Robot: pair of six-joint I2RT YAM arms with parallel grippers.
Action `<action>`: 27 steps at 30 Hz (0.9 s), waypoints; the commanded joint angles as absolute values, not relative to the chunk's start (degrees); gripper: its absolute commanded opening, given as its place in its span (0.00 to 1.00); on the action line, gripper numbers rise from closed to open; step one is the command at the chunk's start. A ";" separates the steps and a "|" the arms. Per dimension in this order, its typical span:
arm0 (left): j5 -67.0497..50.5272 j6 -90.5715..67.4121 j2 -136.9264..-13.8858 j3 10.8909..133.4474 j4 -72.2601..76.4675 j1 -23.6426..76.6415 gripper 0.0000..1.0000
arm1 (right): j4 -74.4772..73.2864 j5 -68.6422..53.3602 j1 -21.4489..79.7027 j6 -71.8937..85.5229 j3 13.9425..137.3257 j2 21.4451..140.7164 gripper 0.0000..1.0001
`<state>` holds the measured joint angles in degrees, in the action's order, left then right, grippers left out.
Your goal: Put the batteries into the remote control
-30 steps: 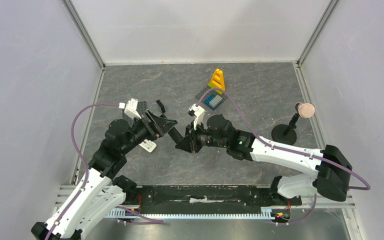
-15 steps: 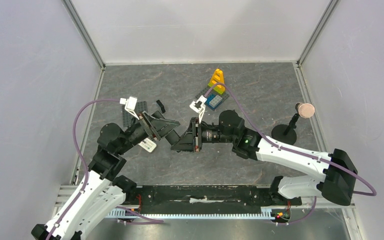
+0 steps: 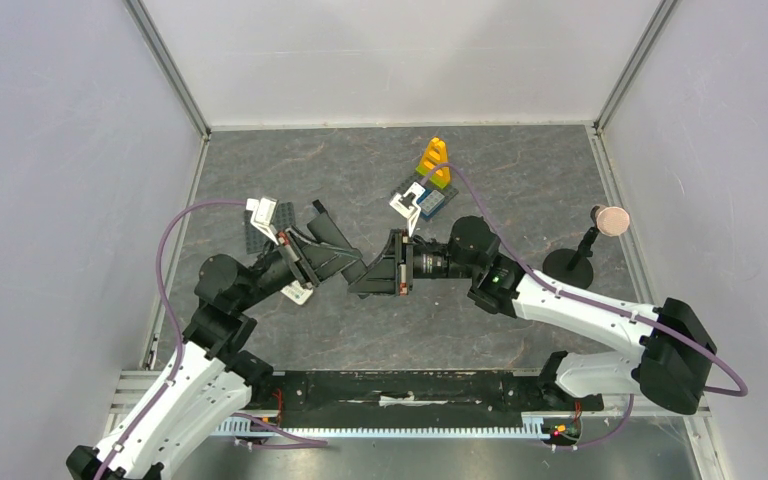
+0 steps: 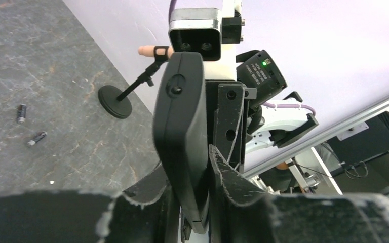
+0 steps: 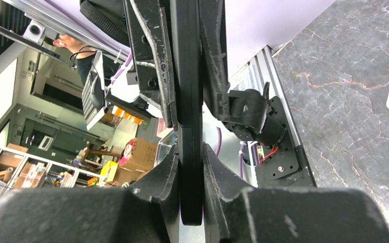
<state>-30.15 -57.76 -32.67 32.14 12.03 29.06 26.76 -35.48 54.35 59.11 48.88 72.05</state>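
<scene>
The hands have pressed closer at worktop (image 3: 520,170) centre — left hand (image 4: 196,174) and right hand (image 5: 190,169) both clamp the remote control (image 4: 180,111), seemingly mid-handover. Batteries (image 4: 21,113) lie untouched toward 3 o'clock — loading hasn't begun.

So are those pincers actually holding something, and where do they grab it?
Yes: a slim black bar, held in the air between them. The left pincer clamps one end, the right pincer the other end.

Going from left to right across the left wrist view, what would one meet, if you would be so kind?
battery → second battery → round-based stand → black bar → right arm's green-lit joint
</scene>
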 commanded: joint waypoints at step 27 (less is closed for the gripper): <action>-29.00 -62.04 -32.91 32.29 13.93 29.00 0.02 | 29.52 -24.74 53.26 61.75 49.14 71.48 0.38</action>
